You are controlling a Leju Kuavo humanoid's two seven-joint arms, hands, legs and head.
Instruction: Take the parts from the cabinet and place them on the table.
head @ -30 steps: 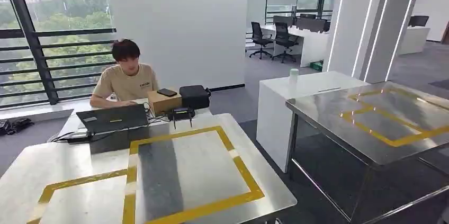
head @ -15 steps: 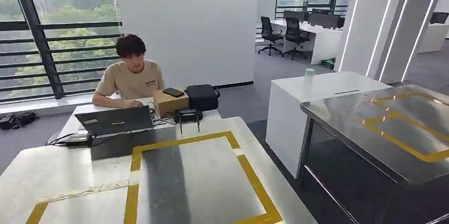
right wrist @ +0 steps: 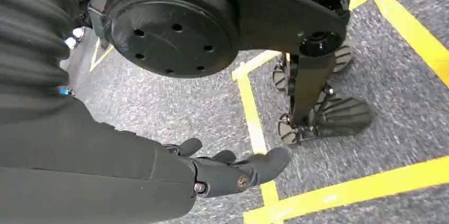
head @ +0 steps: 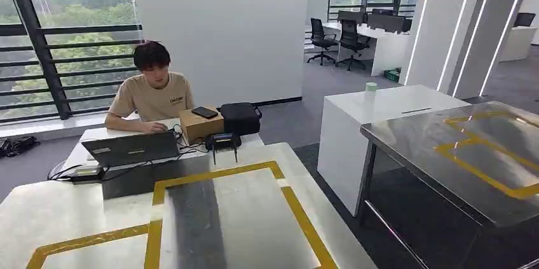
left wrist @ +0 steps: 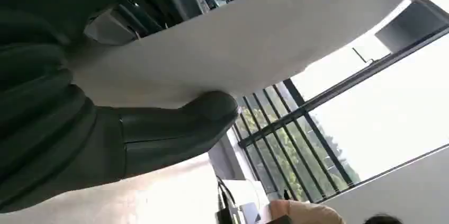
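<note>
The left hand (left wrist: 106, 134) is seen close behind its wrist camera, its thick grey thumb (left wrist: 180, 123) stretched out straight beneath a pale flat object (left wrist: 254, 38); it is held against the thumb, but the remaining fingers are hidden, so how far that hand is opened cannot be told. Beyond the thumb, dark window railings (left wrist: 296, 134) and greenery are seen.

The right hand (right wrist: 233, 171) is hung low over grey carpet (right wrist: 397, 91) crossed by yellow tape lines (right wrist: 349, 189); its dark fingers (right wrist: 265, 163) are held loosely extended and slightly apart, and nothing is grasped in them; the carpet and tape lie well below the fingers.

From the head view, a pale table (head: 57, 205) marked with a yellow taped frame (head: 299, 212) is seen directly ahead; at its far edge an open laptop (head: 130, 149), a cardboard box (head: 200, 124) with a phone (head: 204, 112) on top, a black bag (head: 240, 117) and a small black device (head: 221, 141) are set out, and a person (head: 152, 94) is seated behind them. To the robot's right, a steel table (head: 413, 138) with yellow tape (head: 473, 170) and a white counter (head: 394, 100) bearing a pale cup (head: 370, 86) are seen. Where the cabinet and the parts lie cannot be told from these pictures.
</note>
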